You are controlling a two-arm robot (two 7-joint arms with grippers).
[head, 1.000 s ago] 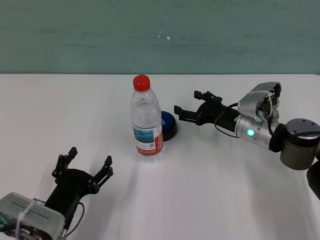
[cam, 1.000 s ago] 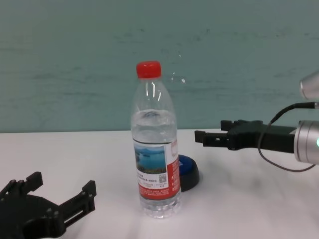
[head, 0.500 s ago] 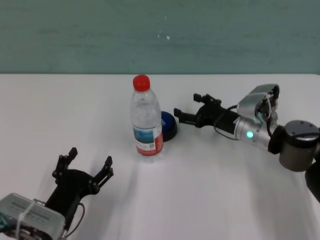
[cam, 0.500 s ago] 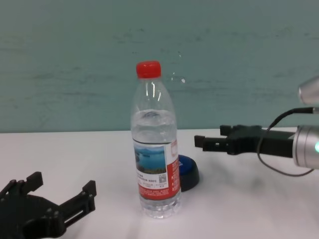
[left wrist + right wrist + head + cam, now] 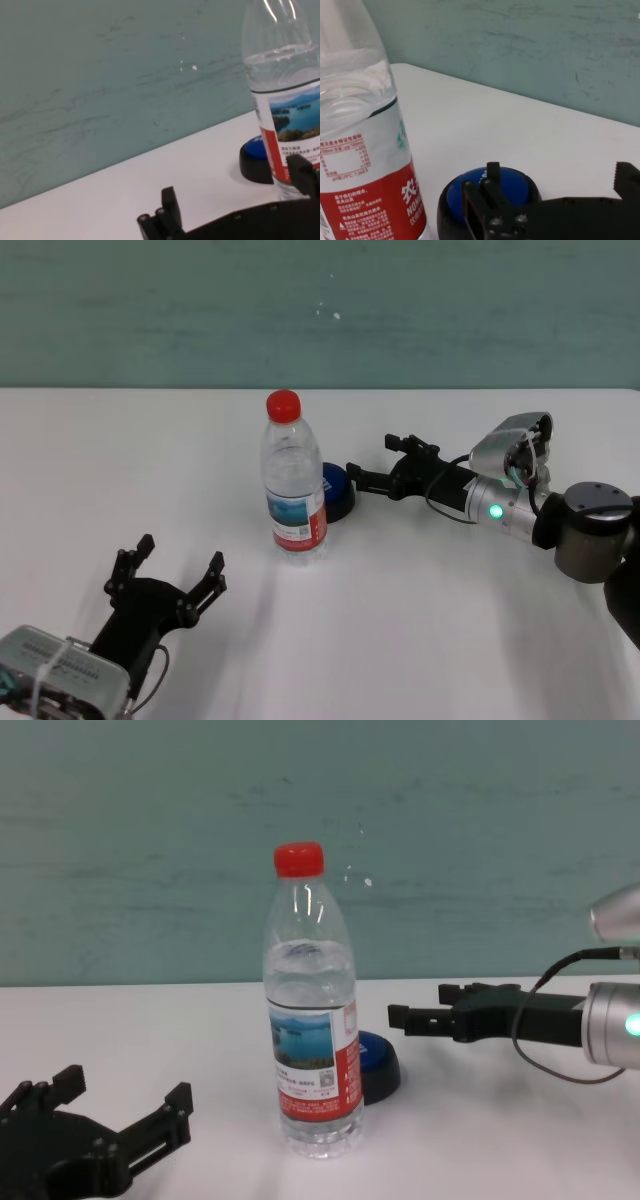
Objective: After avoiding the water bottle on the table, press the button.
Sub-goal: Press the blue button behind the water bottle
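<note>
Button position: the button (image 5: 337,491) sits on the table (image 5: 420,620), just behind and to the right of the water bottle (image 5: 294,480), partly hidden by it in the chest view.
Button relative to hand: the right gripper (image 5: 372,465) reaches in from the right, its nearer fingertip (image 5: 353,475) just beside the button's right edge and slightly above it; in the right wrist view only the left finger overlaps the blue dome.
Right gripper state: fingers spread apart, holding nothing.
Left gripper: the left gripper (image 5: 168,572) lies low at the near left of the table, well apart from the bottle, fingers spread, empty.
Change from earlier frames: the right gripper has sunk lower and edged slightly towards the button; the bottle, the button and the left gripper have not moved.
Button appearance: low round dome, blue top, black base.
Bottle appearance: tall, clear, upright, red cap, label with a lake picture and a red band.
</note>
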